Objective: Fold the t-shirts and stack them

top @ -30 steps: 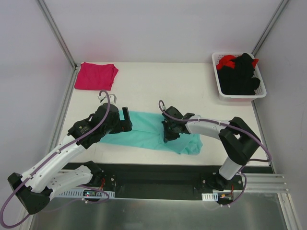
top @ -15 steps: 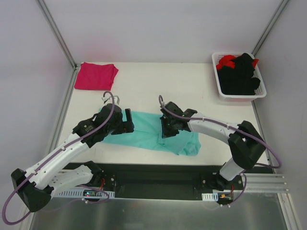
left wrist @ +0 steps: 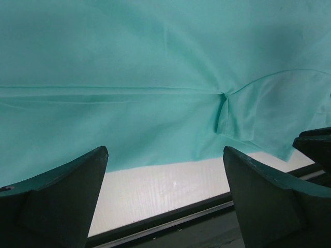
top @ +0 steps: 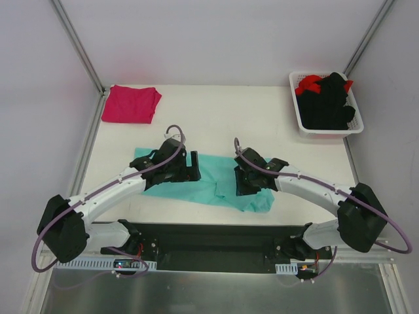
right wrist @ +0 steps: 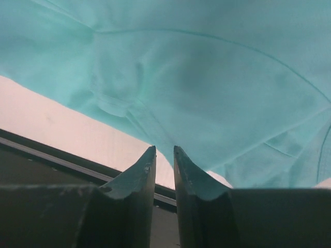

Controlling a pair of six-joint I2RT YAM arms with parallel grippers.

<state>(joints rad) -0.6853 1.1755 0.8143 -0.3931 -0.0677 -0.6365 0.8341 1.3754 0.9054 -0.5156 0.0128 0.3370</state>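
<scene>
Teal t-shirt [top: 216, 182] on table [top: 262, 118]; left gripper [left wrist: 164, 151] wide apart, right gripper [right wrist: 164, 148] nearly together, empty

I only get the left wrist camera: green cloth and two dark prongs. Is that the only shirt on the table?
Observer: No. A magenta-pink t-shirt lies folded at the far left corner.
Visitor: Any more clothes?
Observer: A white basket at the far right holds black and red garments.
Visitor: Where's the other arm?
Observer: The right end effector hangs over the same teal t-shirt, its fingers almost shut, no cloth between them.
</scene>
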